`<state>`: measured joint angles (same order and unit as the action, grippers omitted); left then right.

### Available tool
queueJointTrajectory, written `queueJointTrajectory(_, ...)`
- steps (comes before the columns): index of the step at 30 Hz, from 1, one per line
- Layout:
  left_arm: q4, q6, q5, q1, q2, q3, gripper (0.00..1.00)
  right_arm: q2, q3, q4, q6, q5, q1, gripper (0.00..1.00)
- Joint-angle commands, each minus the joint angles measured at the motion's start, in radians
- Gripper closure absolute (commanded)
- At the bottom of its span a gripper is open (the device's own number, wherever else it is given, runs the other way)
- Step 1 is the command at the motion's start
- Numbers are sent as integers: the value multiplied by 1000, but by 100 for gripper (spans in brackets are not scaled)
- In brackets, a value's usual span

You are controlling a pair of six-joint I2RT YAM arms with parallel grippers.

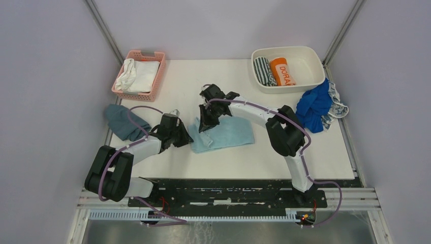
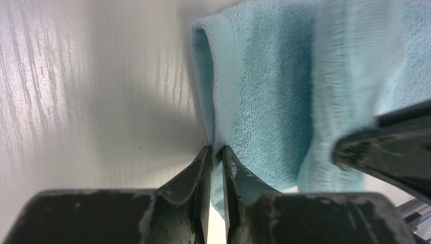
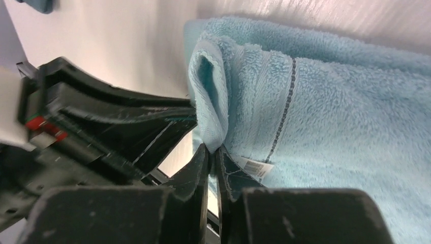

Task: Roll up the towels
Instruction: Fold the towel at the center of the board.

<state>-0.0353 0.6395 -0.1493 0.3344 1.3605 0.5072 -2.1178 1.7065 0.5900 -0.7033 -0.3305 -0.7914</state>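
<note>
The light blue towel point(image 1: 226, 134) lies mid-table with its left end folded over. My left gripper point(image 1: 186, 138) is shut on the towel's left edge; its wrist view shows the jaws pinching the towel point(image 2: 254, 101). My right gripper point(image 1: 205, 123) is shut on the far left corner fold, seen in its wrist view on the towel point(image 3: 325, 117). The royal blue towel point(image 1: 312, 105) lies bunched at the right edge, with the whitish patterned towel point(image 1: 338, 105) under and beside it.
A pink basket point(image 1: 158, 68) with white cloths stands back left. A white tub point(image 1: 305, 53) with a striped roll and an orange roll stands back right. A teal-grey cloth point(image 1: 124, 122) lies left, by my left arm.
</note>
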Motion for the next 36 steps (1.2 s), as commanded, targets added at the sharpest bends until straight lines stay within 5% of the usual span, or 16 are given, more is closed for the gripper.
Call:
queueJointTrajectory(1,-41,21,46,6,-22,-3,79,-50,51,-70,-30,-60,-11,83)
queueJointTrajectory(10,-76,25,93,5,-71,-10,76,26,21,-86,32,-162,-1,61)
queueJointTrajectory(21,-172,33,101,7,-244,57,54,343,-321,-161,136,-37,210,48)
queueJointTrajectory(36,-64,14,40,11,10,153,55,439,-515,-174,231,110,325,34)
